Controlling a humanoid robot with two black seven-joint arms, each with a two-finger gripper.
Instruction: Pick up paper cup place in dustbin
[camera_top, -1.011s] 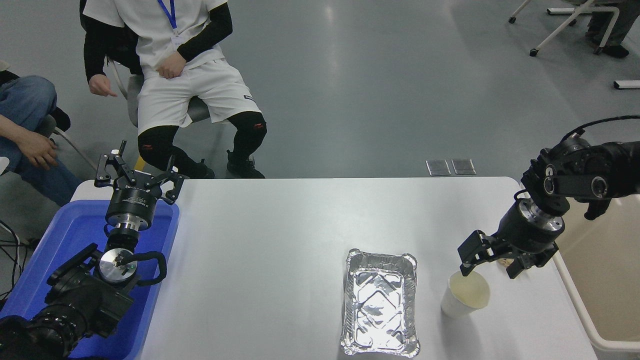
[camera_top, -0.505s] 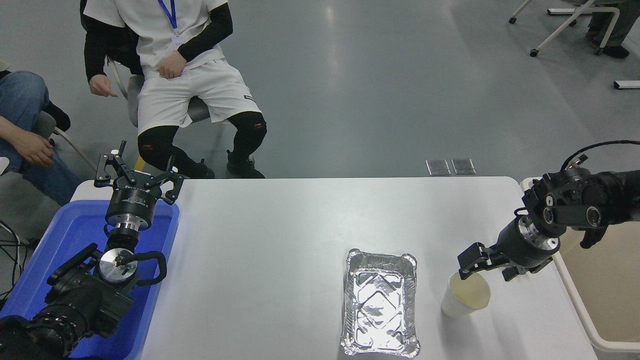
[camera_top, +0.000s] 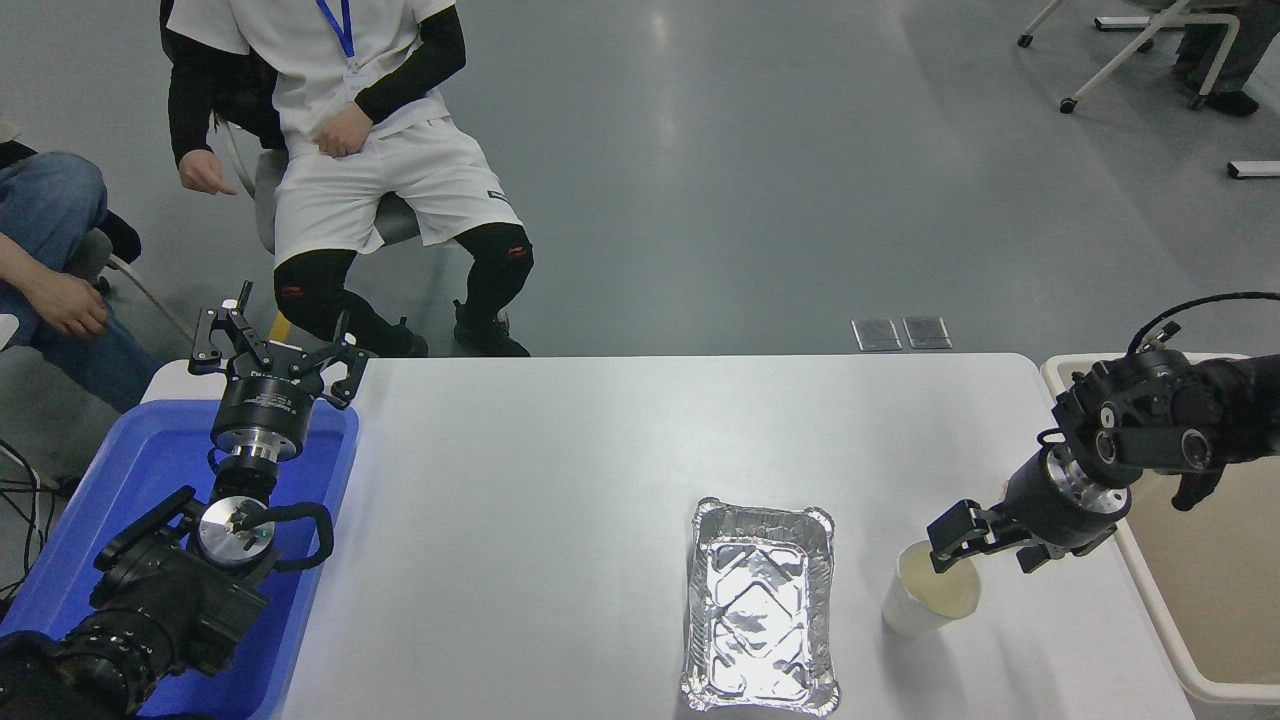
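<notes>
At the far left, a seated person's hand (camera_top: 68, 310) rested on a knee, and a second person in white shorts (camera_top: 390, 195) sat behind the table with a blue lanyard (camera_top: 338, 25); no print on them could be read. The left gripper (camera_top: 270, 357) was parked over the blue tray (camera_top: 120, 530) with its fingers spread wide, unchanged from 1 second before. The small white lettering on its body was too small to read. On the white table (camera_top: 560, 480) the foil tray (camera_top: 760, 605) lay where it had been. Just to its right stood the paper cup (camera_top: 930, 590), upright and unmoved. The right gripper (camera_top: 985, 545) had dropped lower and shifted slightly right since the earlier frames; 1 finger (camera_top: 950, 550) reached over the cup's far rim, the other sat outside, jaws spread and not clamped. The beige dustbin (camera_top: 1150, 590) stood at the table's right edge.
</notes>
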